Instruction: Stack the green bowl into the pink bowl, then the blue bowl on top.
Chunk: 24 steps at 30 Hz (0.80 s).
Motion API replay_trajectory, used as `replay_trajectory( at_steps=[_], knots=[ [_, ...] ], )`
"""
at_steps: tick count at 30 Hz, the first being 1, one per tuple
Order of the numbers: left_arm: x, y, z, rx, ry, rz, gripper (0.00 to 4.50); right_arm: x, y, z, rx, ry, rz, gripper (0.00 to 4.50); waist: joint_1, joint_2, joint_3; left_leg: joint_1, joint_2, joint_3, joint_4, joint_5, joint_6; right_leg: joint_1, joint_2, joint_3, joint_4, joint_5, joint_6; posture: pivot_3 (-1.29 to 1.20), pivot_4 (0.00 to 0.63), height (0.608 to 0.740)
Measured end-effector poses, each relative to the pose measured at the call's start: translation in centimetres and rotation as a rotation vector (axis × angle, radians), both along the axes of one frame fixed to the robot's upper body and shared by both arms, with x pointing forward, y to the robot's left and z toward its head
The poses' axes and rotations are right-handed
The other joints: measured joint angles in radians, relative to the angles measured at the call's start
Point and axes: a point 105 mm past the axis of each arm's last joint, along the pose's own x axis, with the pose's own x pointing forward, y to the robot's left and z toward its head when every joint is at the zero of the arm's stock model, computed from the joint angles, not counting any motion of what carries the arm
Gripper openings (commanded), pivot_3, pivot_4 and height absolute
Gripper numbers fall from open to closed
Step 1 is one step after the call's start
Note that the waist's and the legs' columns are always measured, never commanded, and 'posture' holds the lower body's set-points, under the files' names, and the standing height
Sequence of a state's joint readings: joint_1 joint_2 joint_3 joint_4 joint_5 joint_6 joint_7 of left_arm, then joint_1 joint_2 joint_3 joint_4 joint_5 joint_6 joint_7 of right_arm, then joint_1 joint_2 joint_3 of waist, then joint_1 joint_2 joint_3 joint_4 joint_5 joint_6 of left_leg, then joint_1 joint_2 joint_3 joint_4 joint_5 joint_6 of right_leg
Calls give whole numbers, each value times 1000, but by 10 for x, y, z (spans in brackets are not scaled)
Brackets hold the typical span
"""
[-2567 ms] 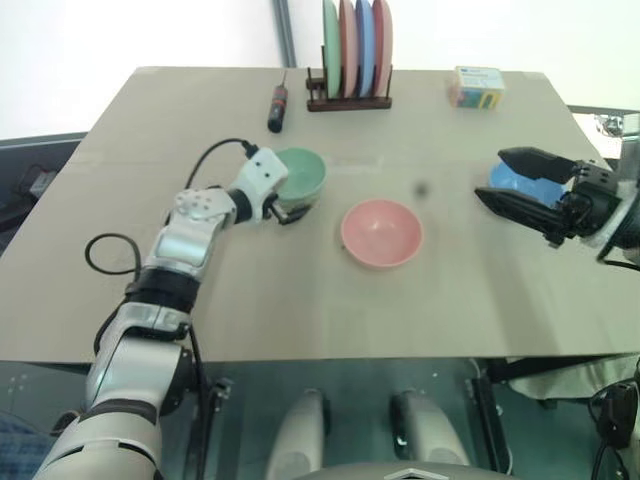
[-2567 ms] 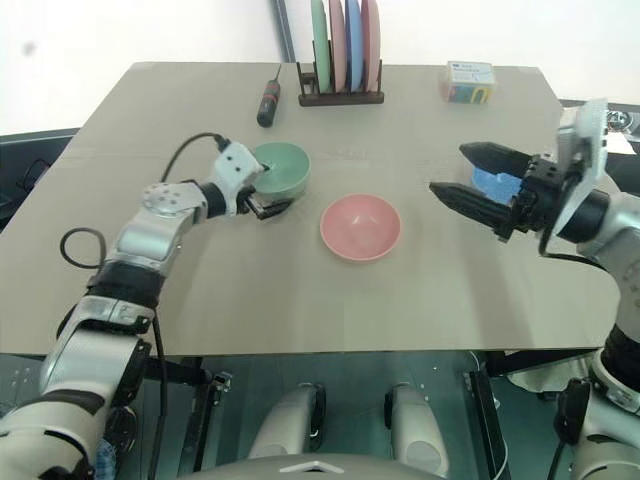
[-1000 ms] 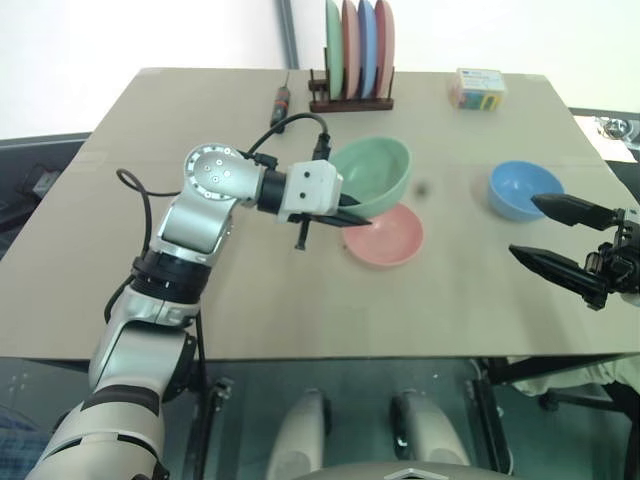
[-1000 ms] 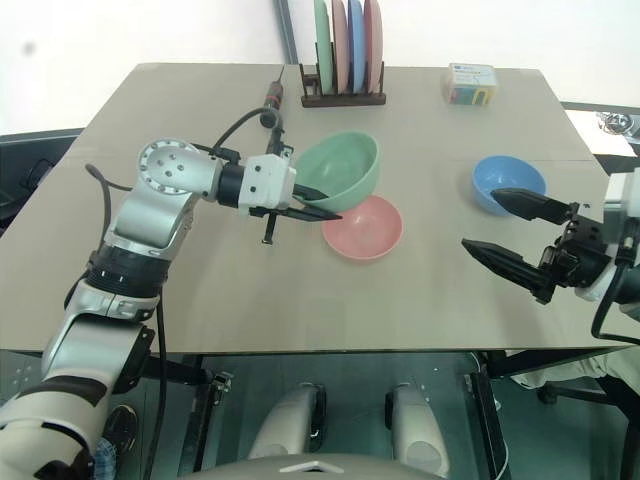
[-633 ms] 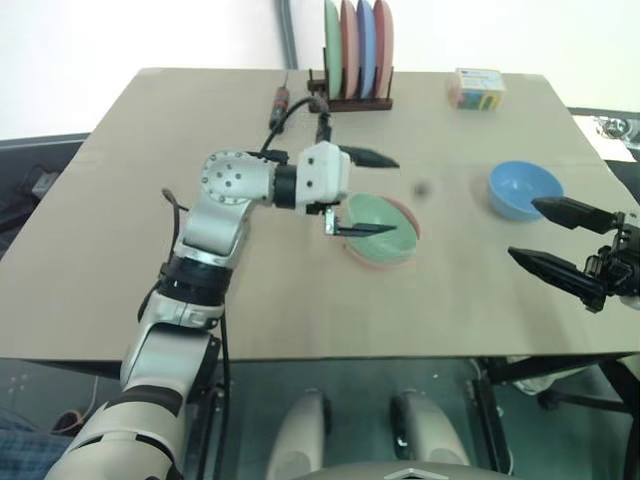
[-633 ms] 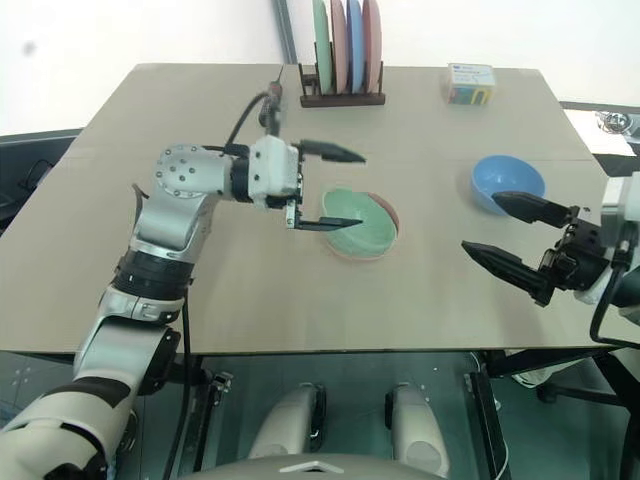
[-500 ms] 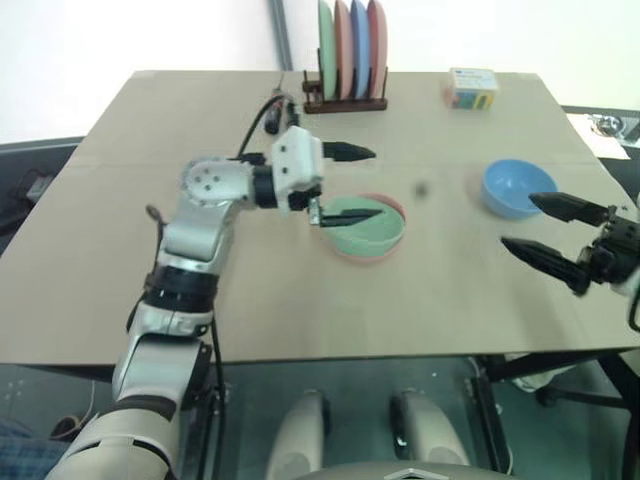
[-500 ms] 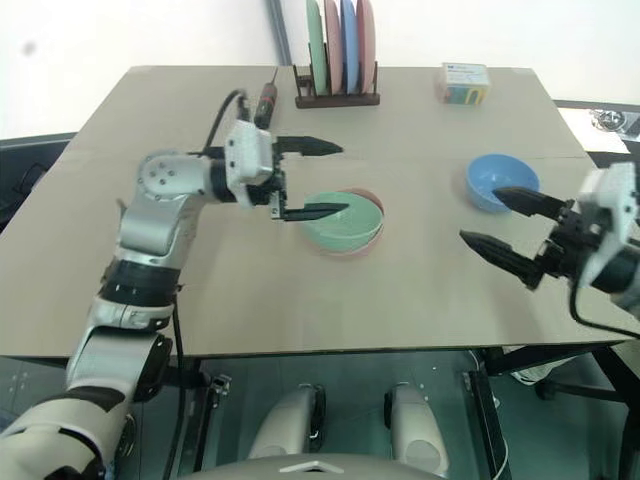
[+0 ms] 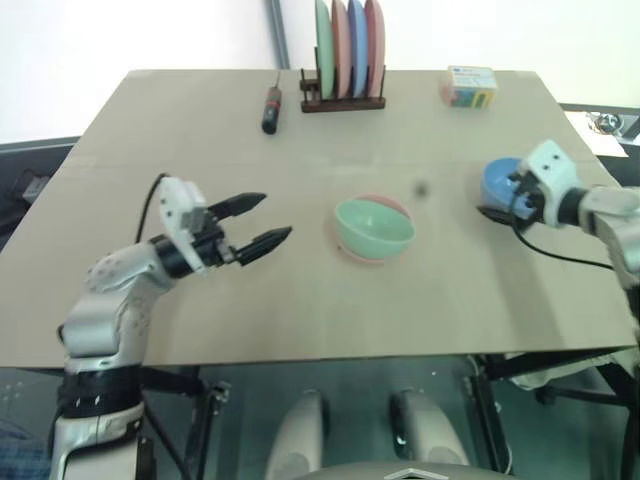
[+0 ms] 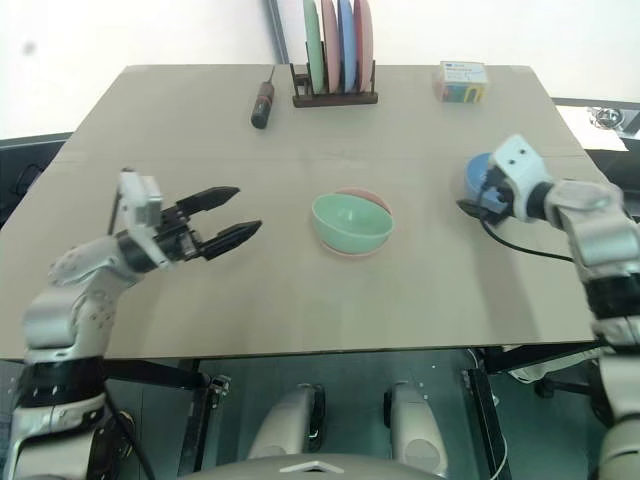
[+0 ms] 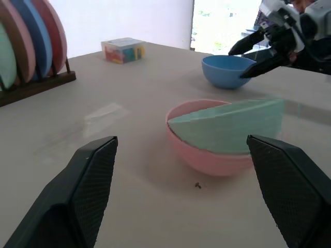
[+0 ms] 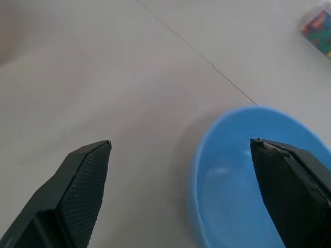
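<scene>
Left gripper (image 9: 262, 221): fingers spread, holding nothing, over bare table (image 9: 200, 330) well left of the bowls; right gripper (image 12: 181, 170): fingers spread wide, one fingertip over the blue bowl (image 12: 253, 170), the other outside its rim, no grip visible; the green bowl (image 9: 374, 226) sits tilted inside the pink bowl (image 11: 204, 155) at table centre; plate rack (image 9: 345, 60), screwdriver (image 9: 270, 104) and small box (image 9: 471, 86) along the far edge.
</scene>
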<state>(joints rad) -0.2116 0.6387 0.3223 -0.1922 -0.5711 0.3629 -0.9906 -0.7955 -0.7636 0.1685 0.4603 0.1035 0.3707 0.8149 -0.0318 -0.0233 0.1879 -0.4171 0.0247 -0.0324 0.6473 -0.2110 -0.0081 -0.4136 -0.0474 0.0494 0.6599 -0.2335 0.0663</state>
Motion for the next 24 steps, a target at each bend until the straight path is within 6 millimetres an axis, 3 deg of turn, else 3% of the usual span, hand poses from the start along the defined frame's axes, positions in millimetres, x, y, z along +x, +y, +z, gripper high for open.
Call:
replay_trajectory(
  at_steps=[3,6,9,10,12,15,24],
  knots=[
    [-13,3,-3,-10,3,15,4245,15,-1,-18,-48,59,-19,4500,-3,0,0,0,0,0,0,0,0,0,-1,0,0,0,0,0,150,740],
    [-21,4,-4,-18,-1,22,4361,21,-9,-33,-114,101,-38,3865,-3,0,0,0,0,0,0,0,0,0,-1,0,0,0,0,0,150,740],
    [-25,6,-1,-22,-16,40,4361,23,-12,-37,-133,108,-41,2650,-7,0,0,1,0,0,0,0,0,0,-1,0,1,0,0,0,150,740],
    [-27,6,0,-26,-25,47,4361,25,-13,-36,-142,111,-38,1944,-10,0,0,1,0,1,0,0,0,0,-1,1,1,0,0,0,150,740],
    [-29,6,0,-33,-27,49,4361,25,-13,-36,-149,111,-31,1091,-11,0,0,1,0,0,0,0,0,1,0,1,1,0,0,0,150,740],
    [-32,7,-3,-35,-18,61,4361,26,-12,-33,-156,105,-15,98,-12,0,0,2,0,1,0,0,0,1,0,1,1,0,0,0,150,740],
    [-32,5,1,-40,-37,52,4361,23,-1,-31,-179,82,73,33,-13,0,0,2,0,1,0,0,0,1,0,1,1,0,0,0,150,740]
  ],
)
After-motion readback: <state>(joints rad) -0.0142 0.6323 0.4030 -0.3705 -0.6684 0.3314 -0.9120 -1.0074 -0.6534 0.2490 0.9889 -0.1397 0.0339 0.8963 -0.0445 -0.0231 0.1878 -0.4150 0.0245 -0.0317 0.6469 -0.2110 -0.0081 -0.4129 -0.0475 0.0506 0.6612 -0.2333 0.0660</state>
